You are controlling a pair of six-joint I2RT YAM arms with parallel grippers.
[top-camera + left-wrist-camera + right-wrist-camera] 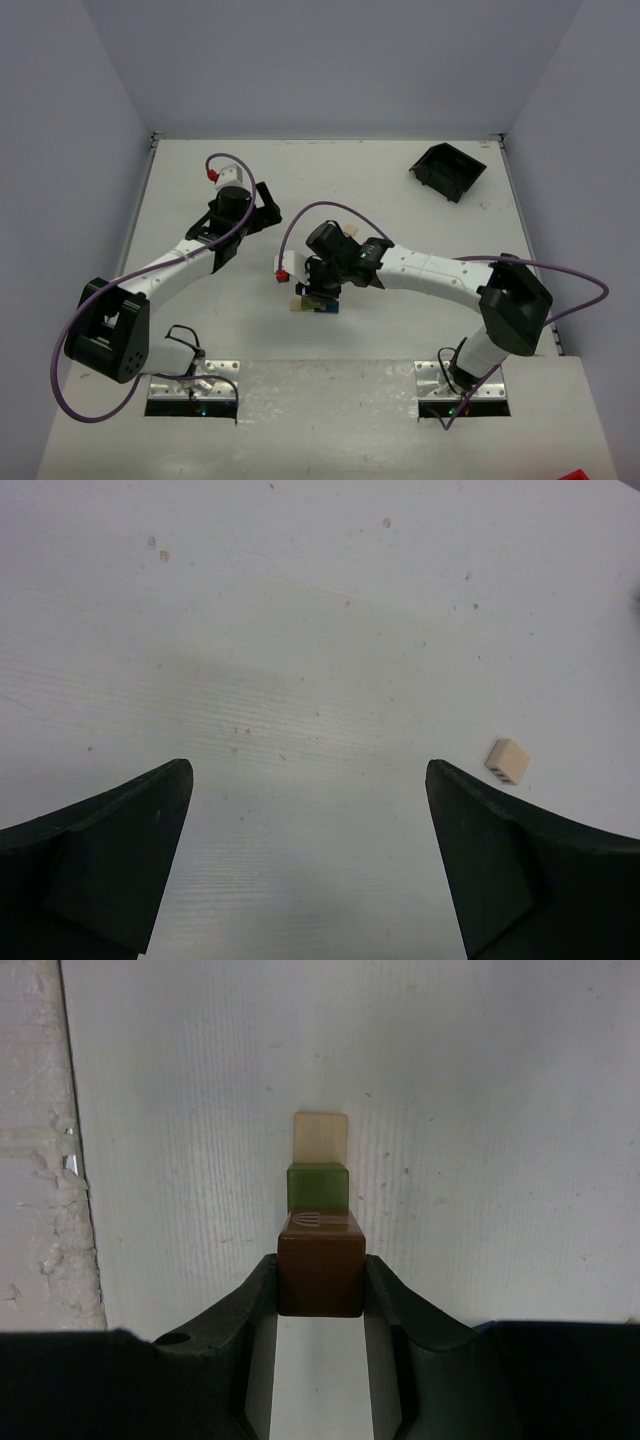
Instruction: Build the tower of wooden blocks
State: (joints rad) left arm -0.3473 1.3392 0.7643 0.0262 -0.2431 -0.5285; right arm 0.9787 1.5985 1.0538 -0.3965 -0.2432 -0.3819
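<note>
1. Left arm: I am holding my left end effector [308, 780] wide apart over bare surface [400, 200], toward the left side and well back from the near edge. Nothing is sitting between its fingers [150, 820]. A loose pale tan block [507, 761] is lying flat on the surface just beyond the right-hand finger, apart from it.

2. Right arm: I am reaching my right end effector [320, 1282] in toward the middle of the surface, nearer the near edge than the far one. It is standing narrow, and both jaws are pressing on the sides of a reddish brown block [320, 1275].

3. Wood block tower [314, 303]: it is sitting under that end effector. In the wrist view the reddish brown block is touching an olive green block [318, 1188], which is touching a pale tan one [321, 1136], all three in one straight line. In the overhead view a tan corner is showing at the left of the fingers and a dark blue block [329, 306] at the right. I cannot tell how the blue piece is sitting against the others.

4. Black bin [448, 170]: it is lying near the far right corner, well apart from both arms.
</note>
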